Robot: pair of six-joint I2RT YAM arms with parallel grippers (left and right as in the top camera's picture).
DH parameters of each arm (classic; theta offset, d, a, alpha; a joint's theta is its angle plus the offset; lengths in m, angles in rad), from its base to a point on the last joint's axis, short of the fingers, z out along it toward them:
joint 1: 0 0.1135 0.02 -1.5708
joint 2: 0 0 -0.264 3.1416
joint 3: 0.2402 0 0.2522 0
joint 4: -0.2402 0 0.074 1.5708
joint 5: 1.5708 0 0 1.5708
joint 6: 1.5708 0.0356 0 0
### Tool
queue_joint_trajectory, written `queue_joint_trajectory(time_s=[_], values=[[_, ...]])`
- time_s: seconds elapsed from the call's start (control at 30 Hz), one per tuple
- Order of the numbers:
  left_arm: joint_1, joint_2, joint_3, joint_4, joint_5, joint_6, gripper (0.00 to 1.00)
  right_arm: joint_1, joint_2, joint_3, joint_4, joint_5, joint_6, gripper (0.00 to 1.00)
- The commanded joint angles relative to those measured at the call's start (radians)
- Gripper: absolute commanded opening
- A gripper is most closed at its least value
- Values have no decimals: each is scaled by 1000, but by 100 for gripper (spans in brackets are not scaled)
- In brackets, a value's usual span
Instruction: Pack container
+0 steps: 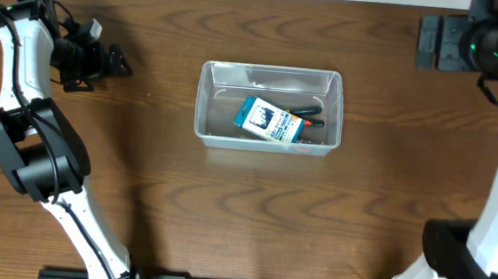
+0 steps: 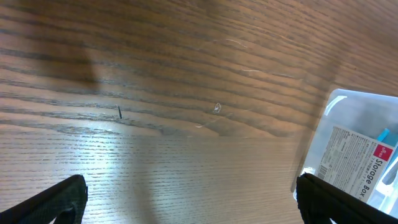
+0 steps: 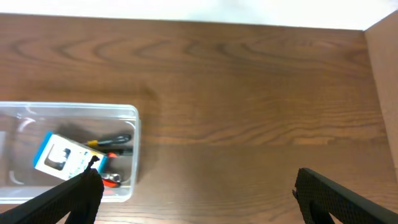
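The container point(image 1: 203, 109) lies mid worktop point(image 1: 146, 203), long axis left-right (a blue-and-white box point(image 1: 268, 120) and tools inside). The left claw point(image 2: 194, 202), wide open and empty, faces its short end. The right claw point(image 3: 199, 199), equally open and empty, looks no nearer.

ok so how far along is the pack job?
Looks close to done. The container already holds the blue-and-white box and hand tools. Nothing is in hand: the left pincer and right pincer are both open and empty, off to the sides. I see nothing else on the table to pack, and no lid in view.
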Motion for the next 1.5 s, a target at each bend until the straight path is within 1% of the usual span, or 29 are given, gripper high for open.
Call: queue_joint_trajectory(time_s=[0.0,0.13,0.27,0.4,0.57,0.7,0.8,0.9,1.03,1.2,1.37,1.47], values=[[2,-30,20,-2,-5,1,98,-8,-166,-61,-4,37,76,99],[2,-30,20,-2,-5,1,98,-8,-335,-221,-4,96,114,99],[2,-30,20,-3,-5,1,98,-8,-509,-449,-3,105,132,99],[2,-30,20,-2,-5,1,98,-8,-656,-672,29,104,207,99],[2,-30,20,-2,-5,1,98,-8,-805,-918,156,74,239,99],[2,-30,20,-2,-5,1,98,-8,-949,-1134,344,11,238,99],[2,-30,20,-2,-5,1,98,-8,-1049,-1253,452,13,238,99],[2,-30,20,-3,-5,1,98,-8,-1133,-1322,506,13,239,99],[2,-30,20,-2,-5,1,98,-8,-1205,-1374,508,14,240,99],[2,-30,20,-2,-5,1,98,-8,-1291,-1423,517,13,273,99],[2,-30,20,-2,-5,1,98,-8,-1303,-1430,508,13,273,99],[2,-30,20,-3,-5,1,98,-8,-1303,-1429,472,13,273,99]])
